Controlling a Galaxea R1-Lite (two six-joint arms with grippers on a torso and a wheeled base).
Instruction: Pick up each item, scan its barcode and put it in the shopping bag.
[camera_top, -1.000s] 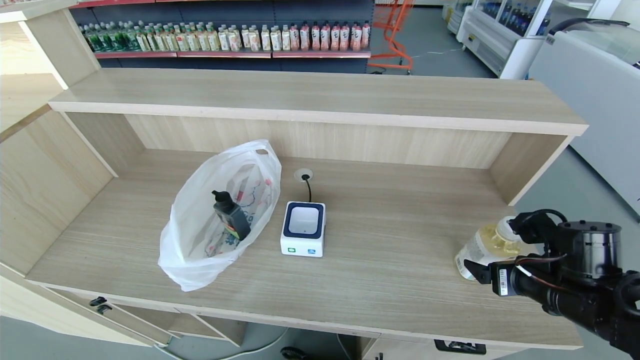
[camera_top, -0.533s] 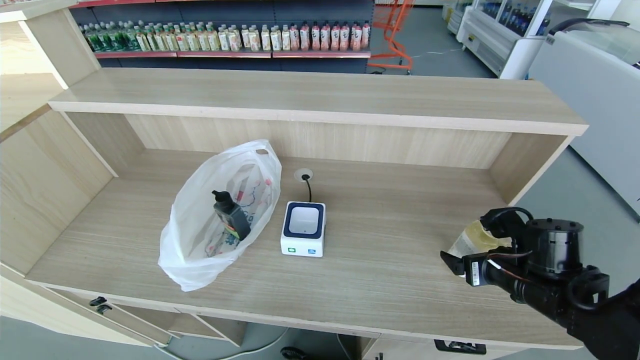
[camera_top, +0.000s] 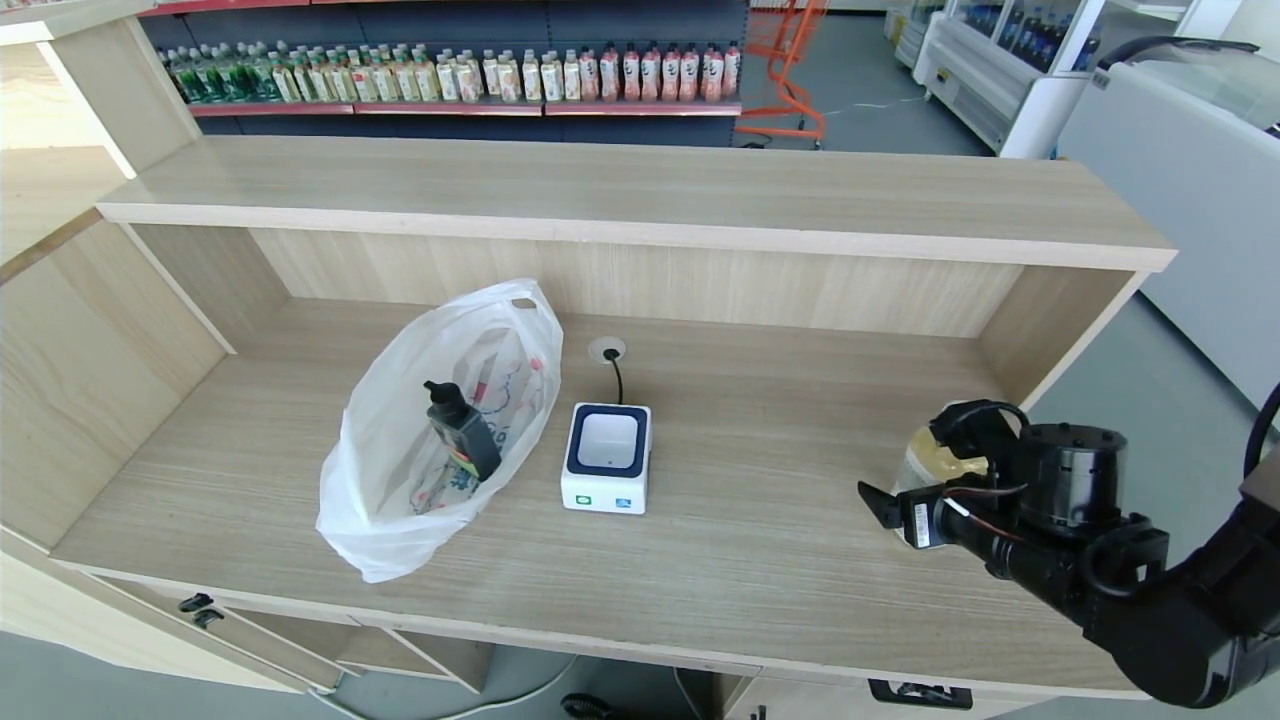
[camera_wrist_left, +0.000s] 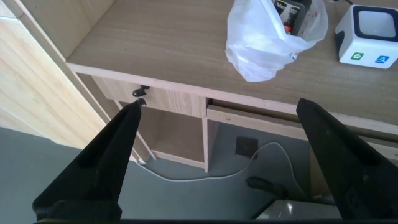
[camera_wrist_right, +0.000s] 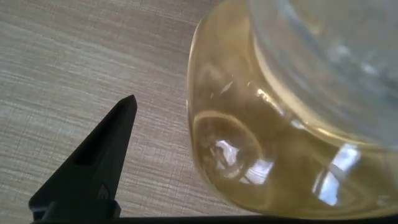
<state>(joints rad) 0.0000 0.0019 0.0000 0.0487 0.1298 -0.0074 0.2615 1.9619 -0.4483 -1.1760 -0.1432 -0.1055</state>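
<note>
A clear bottle of yellow liquid (camera_top: 928, 462) is at the counter's right end, in my right gripper (camera_top: 922, 500), which is still open around it. Up close the bottle (camera_wrist_right: 298, 93) sits on the wood, with one dark finger (camera_wrist_right: 93, 168) beside it. A white shopping bag (camera_top: 400, 500) lies open left of centre, with a dark bottle (camera_top: 462, 432) and printed packets inside. The white scanner (camera_top: 606, 458) stands just right of the bag. My left gripper (camera_wrist_left: 217, 162) hangs open and holds nothing, out in front of the counter's front edge, with the bag (camera_wrist_left: 261, 43) and scanner (camera_wrist_left: 367, 31) beyond it.
The counter (camera_top: 780, 520) has a raised back wall, side walls and a shelf on top. The scanner's cable runs to a hole (camera_top: 607, 349) behind it. Bare wood lies between scanner and bottle. Drawers (camera_wrist_left: 249, 115) sit under the front edge.
My right gripper has moved left along the counter with the bottle, which now stands more upright. The bag, the scanner and the left arm have not moved.
</note>
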